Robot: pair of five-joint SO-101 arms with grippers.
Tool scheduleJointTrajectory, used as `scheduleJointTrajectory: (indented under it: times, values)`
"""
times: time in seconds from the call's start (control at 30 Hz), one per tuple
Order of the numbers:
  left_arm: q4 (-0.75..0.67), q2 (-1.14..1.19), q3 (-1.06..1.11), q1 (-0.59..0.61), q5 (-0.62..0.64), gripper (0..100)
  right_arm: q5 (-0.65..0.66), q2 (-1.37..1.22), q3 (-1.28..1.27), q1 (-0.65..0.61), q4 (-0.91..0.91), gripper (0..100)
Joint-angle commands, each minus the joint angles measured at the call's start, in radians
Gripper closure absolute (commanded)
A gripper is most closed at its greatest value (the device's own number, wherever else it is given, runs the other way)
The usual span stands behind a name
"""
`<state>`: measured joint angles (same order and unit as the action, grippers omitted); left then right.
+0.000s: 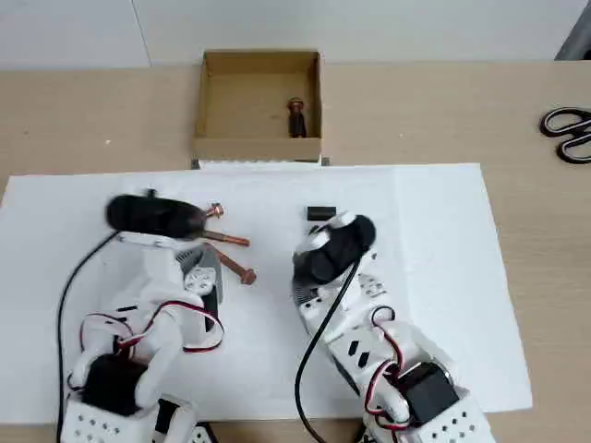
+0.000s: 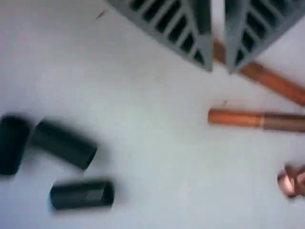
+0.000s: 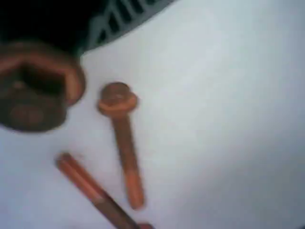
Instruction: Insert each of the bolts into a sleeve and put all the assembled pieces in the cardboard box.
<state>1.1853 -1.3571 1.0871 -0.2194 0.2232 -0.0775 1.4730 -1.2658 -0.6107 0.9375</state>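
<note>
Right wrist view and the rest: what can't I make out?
Right wrist view: the near bolt head is blurred and cut by the edge.
Left wrist view: one sleeve runs off the edge.
High view: the scissors are cut off by the edge; the piece in the cardboard box is too small to check.

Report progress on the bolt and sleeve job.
Done: one assembled piece lies in the cardboard box. In hand: the left gripper is at one bolt; whether it grips is unclear. Left: other bolts and three sleeves lie loose on the white sheet, not yet assembled.
</note>
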Motion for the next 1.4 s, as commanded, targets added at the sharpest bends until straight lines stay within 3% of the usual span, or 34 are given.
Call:
scheduleJointTrajectory:
  times: [0.0,0.2,0.4,0.8,1.37]
  values:
    - [-0.091,-0.003,0.090,0.017,-0.078,99,-0.003,0.004,-0.014,0.064,-0.058,99.5]
    - [-0.259,-0.002,0.280,0.032,-0.084,99,-0.003,-0.054,0.005,0.140,-0.150,99.5]
    - [-0.325,-0.003,0.404,0.038,-0.133,99,-0.008,-0.352,0.256,0.176,-0.213,99.5]
    - [-0.354,-0.003,0.432,0.040,-0.132,99,-0.002,-1.196,1.025,0.255,-0.302,99.5]
    - [-0.354,-0.003,0.432,0.040,-0.132,99,0.000,-2.241,2.154,0.252,-0.297,99.5]
